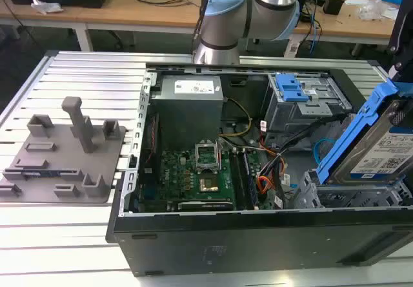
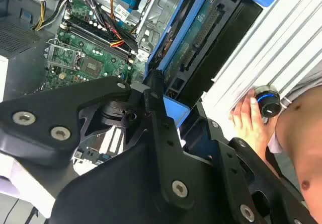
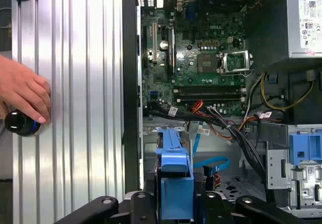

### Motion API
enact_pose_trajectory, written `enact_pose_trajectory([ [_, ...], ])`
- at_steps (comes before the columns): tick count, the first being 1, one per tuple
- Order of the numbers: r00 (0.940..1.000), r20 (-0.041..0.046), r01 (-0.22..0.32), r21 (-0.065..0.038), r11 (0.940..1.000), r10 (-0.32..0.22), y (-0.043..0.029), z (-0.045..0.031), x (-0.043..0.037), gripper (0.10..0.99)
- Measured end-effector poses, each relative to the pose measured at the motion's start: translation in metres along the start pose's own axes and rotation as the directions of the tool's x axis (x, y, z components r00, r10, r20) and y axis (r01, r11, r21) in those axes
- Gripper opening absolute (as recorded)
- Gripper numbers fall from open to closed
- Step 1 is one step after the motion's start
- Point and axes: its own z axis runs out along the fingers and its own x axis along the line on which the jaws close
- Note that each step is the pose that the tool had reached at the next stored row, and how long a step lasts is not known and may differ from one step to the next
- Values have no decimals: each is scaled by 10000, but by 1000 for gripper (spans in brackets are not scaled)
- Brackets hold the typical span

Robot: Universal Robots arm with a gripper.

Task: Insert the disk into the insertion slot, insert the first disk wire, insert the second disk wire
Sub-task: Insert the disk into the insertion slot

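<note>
One grey fixture point(image 1: 61, 148) lies well off to the exterior view's left of the gripper point(image 3: 176, 204). Nearer it, an open computer case point(image 1: 193, 242) shows its motherboard point(image 1: 193, 177). The gripper is clamped on the disk point(image 1: 381, 148) by its blue carrier. The disk stands on edge, long axis sloping up to the right, with its lower end at the slot point(image 1: 348, 195) beneath.

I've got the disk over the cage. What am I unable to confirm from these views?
- disk: its far end is cut off by the exterior view's right edge.
- insertion slot: its mouth is hidden under the disk in the exterior view and blocked by the gripper in the first wrist view.
- cable bundle: which cables belong to the disk is unclear.
</note>
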Motion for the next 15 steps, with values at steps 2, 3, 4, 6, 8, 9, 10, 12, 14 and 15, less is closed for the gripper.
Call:
enact_pose_trajectory([
  [2,10000,0,0,0,10000,0,0,0,0,365],
  [3,10000,0,0,0,10000,0,0,0,0,365],
  [4,10000,-1,0,0,10000,0,0,0,0,365],
  [6,10000,0,-1,0,10000,1,0,0,0,365],
  [8,10000,0,0,0,10000,0,0,0,0,365],
  [9,10000,0,0,0,10000,0,0,0,0,365],
  [10,10000,-1,0,0,10000,0,0,0,0,365],
  [12,10000,0,0,5,10000,0,0,0,0,365],
  [14,10000,10,0,26,10000,0,1,0,0,365],
  [15,10000,63,1,54,10000,-1,2,0,0,365],
])
